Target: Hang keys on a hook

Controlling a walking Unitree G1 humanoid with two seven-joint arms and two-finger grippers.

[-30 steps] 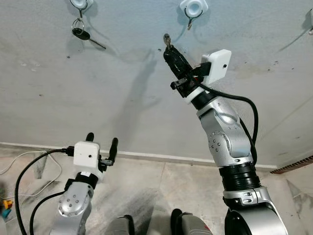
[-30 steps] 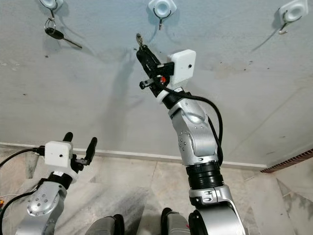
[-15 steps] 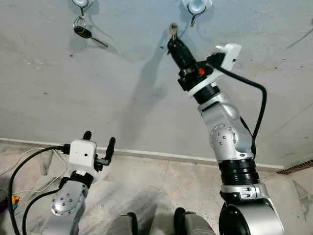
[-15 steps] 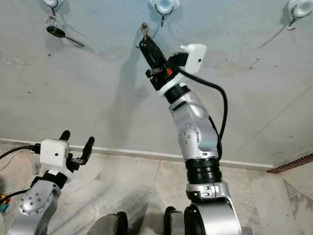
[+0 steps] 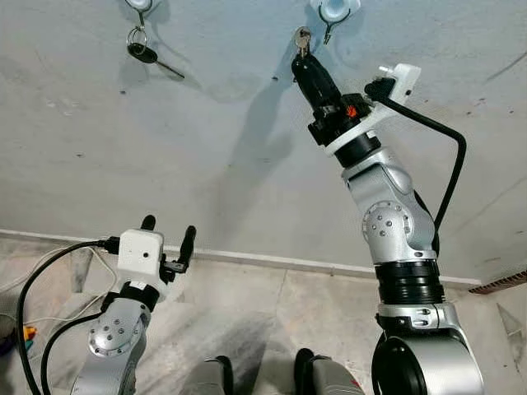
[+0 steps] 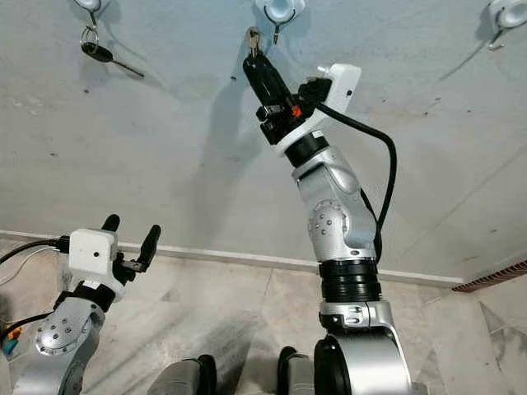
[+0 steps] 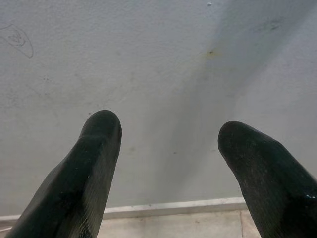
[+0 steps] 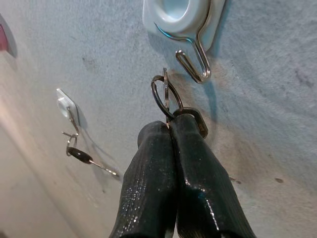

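No writing is readable on the grey wall; the right gripper, jaws clamped on the keys, has risen closer beneath the middle hook than before; the left gripper idles low, jaws apart; another key hangs leftward.

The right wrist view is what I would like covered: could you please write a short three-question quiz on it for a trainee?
1. True or false: the key ring is already on the middle hook.
2. What does the right gripper hold? A) key ring B) cable C) nothing
3. Fill in: a black key hangs on the ____ hook.

Key: 1 false, it sits just below; 2 A; 3 left.
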